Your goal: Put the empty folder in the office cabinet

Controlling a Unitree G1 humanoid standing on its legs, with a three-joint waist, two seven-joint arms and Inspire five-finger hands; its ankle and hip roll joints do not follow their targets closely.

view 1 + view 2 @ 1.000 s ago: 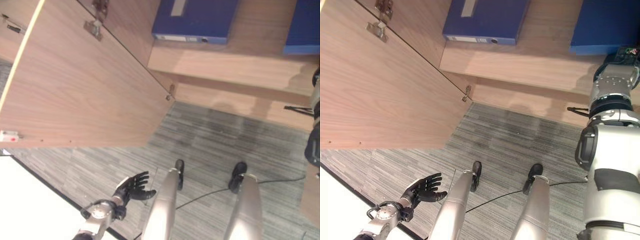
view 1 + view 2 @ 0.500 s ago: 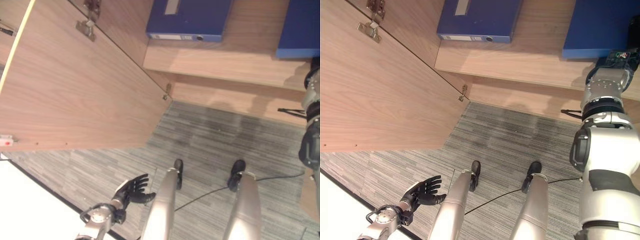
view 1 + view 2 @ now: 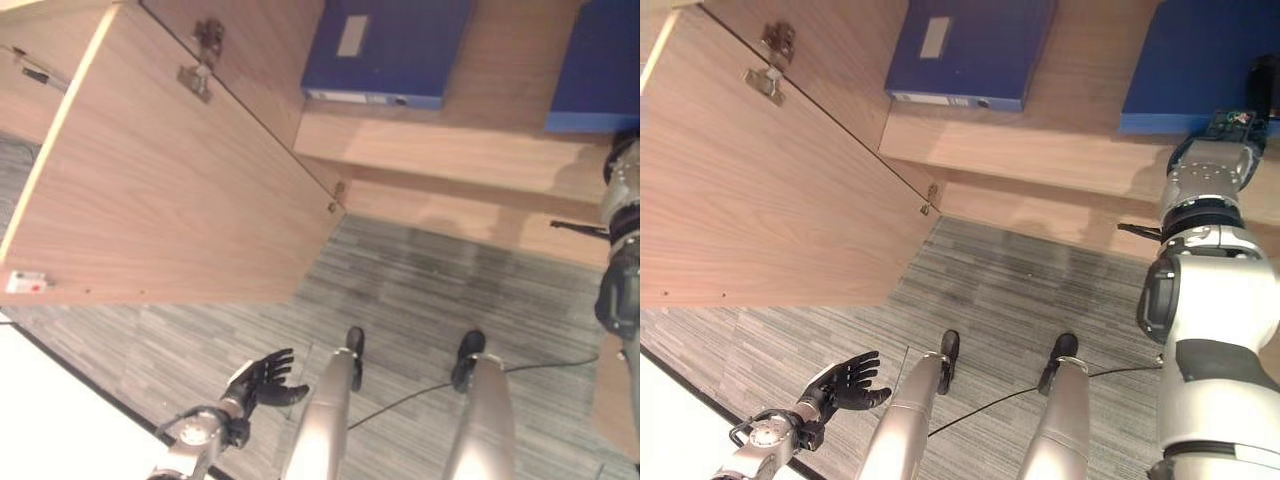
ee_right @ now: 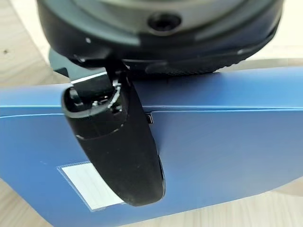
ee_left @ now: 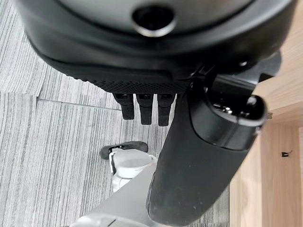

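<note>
A blue folder [image 3: 1196, 58] with a white label [image 4: 90, 186] lies on the shelf [image 3: 450, 142] of the open wooden cabinet, at the far right. My right arm reaches up to it. The right hand [image 4: 118, 142] has its thumb laid across the folder's face, and the folder's edge runs in under the palm; the fingers are hidden behind it. My left hand [image 3: 266, 374] hangs low at the left above the carpet, fingers [image 5: 145, 109] straight and spread, holding nothing.
A second blue folder [image 3: 390, 50] lies flat on the same shelf further left. The cabinet door [image 3: 170, 200] stands swung open to the left, hinges showing. A white tabletop [image 3: 50, 410] fills the lower left corner. Grey carpet [image 3: 1020, 290] lies below.
The camera has shifted a little, so the cabinet sits slightly lower in the picture. Both hands and both folders keep their places.
</note>
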